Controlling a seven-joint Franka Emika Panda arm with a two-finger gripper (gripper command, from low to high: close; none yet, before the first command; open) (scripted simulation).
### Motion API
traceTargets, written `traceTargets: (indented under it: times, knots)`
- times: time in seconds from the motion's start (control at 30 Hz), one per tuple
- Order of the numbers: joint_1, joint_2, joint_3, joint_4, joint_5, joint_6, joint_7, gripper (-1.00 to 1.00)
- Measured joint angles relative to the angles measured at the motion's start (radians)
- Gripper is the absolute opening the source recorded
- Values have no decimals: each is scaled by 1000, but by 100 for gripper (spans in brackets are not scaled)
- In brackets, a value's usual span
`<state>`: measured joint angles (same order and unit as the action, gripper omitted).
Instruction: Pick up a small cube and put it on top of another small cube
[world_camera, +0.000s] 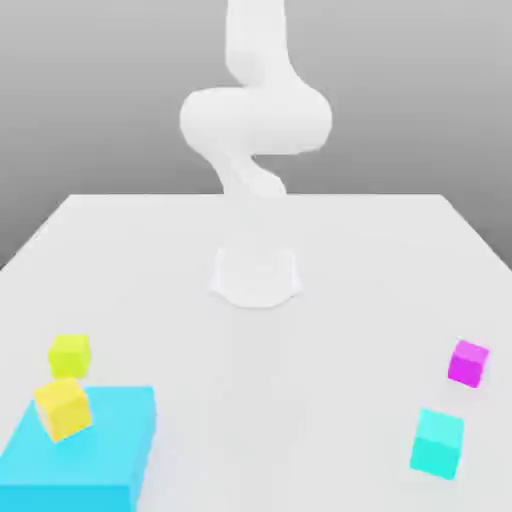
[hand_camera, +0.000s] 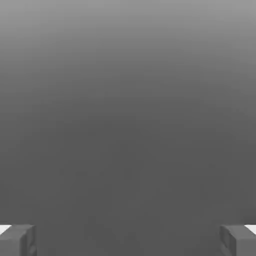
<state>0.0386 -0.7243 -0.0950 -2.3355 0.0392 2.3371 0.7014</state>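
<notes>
The small lime cube (world_camera: 70, 355) sits near the surface's (world_camera: 300, 400) front left corner in the exterior view, just behind a big cyan block (world_camera: 95, 460) carrying a golden-yellow cube (world_camera: 63, 408). A magenta cube (world_camera: 468, 362) and a cyan cube (world_camera: 438, 442) lie near the right edge. The claw (hand_camera: 128, 240) stands wide apart, holding nothing.

You see a smooth, matt white table (world_camera: 400, 260) under a white arm (world_camera: 255, 110) with a soft, satin look. The lime cube (world_camera: 70, 355), golden-yellow cube (world_camera: 63, 408), flat cyan block (world_camera: 110, 450), magenta cube (world_camera: 468, 362) and turquoise cube (world_camera: 438, 442) all show plain matt faces, plastic-like. The gripper's fingertips (hand_camera: 17, 240) look dull grey.
</notes>
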Motion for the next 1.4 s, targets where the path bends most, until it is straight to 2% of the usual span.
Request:
traceTargets:
  times: [0.37,0.57,0.73,0.87,1.0,1.07,1.13,1.4]
  knots:
    - [134,340,-391,-156,206,162,-460,0]
    - [155,530,-547,-239,333,245,-719,0]
    - [107,678,-627,-310,410,320,-914,0]
    - [31,765,-661,-373,391,397,-1013,0]
    - [-10,810,-745,-440,241,486,-1013,0]
    - [-28,839,-733,-441,261,513,-1045,0]
    - [-66,874,-683,-431,327,532,-1099,0]
    - [-318,1031,-360,-374,657,614,-1350,0]
